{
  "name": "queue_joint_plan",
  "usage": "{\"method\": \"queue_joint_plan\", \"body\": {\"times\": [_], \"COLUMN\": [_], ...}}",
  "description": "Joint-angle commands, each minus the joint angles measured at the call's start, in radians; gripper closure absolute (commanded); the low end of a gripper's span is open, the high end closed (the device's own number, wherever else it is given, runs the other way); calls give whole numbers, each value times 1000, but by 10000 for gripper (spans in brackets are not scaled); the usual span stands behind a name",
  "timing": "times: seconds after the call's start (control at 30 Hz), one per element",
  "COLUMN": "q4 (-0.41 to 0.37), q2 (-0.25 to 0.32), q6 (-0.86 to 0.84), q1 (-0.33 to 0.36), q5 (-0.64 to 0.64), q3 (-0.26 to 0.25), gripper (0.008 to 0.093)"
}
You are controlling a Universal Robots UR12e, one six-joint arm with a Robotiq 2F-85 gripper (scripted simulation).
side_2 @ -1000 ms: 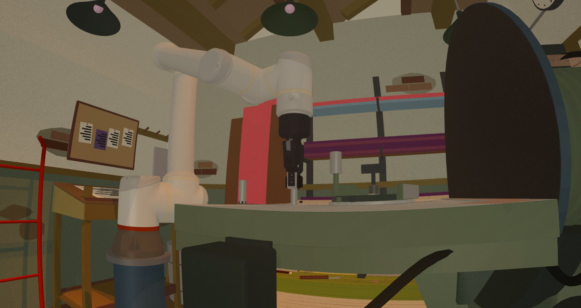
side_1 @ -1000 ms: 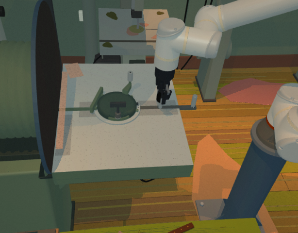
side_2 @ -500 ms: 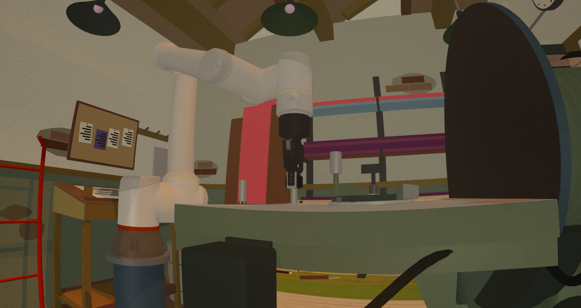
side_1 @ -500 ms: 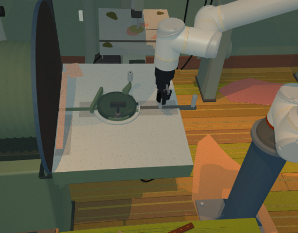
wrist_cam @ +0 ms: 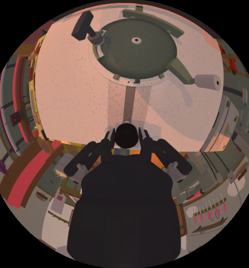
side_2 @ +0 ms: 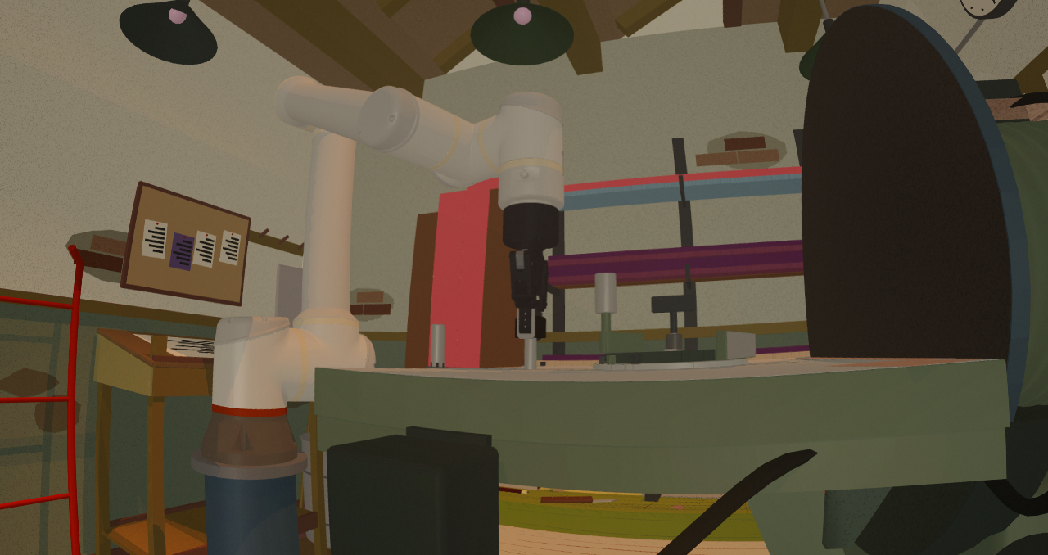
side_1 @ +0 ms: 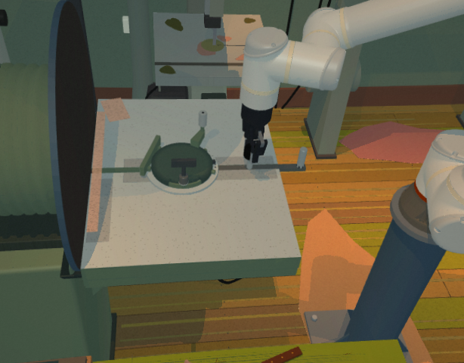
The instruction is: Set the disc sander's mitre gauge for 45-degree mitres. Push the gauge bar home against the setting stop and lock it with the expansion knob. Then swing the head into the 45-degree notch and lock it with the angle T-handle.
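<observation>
The expansion knob (wrist_cam: 126,136), a small knurled post standing on the gauge bar (side_1: 259,167), sits between my gripper's fingers, which are closed around it. The bar runs in the table slot from the round green mitre head (side_1: 182,164) out past the table's right edge, ending at a grey post (side_1: 302,157). The dark angle T-handle (side_1: 183,163) stands upright on the head's near rim. A green arm with a grey cylindrical handle (side_1: 202,118) points from the head toward the back. The fence (side_1: 150,155) lies on the head's disc side.
The large dark sanding disc (side_1: 74,136) stands upright along the table's left edge. Behind the table is a drill-press table (side_1: 193,50). The arm's blue base column (side_1: 396,269) rises at the right, off the table.
</observation>
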Motion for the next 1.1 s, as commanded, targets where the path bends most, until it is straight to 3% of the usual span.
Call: {"method": "queue_joint_plan", "body": {"times": [0.0, 1.07], "q4": [1, 78], "q2": [-1, -32], "q6": [0, 0], "q1": [0, 0], "q5": [0, 0], "q3": [-2, -48], "gripper": [485, 485]}}
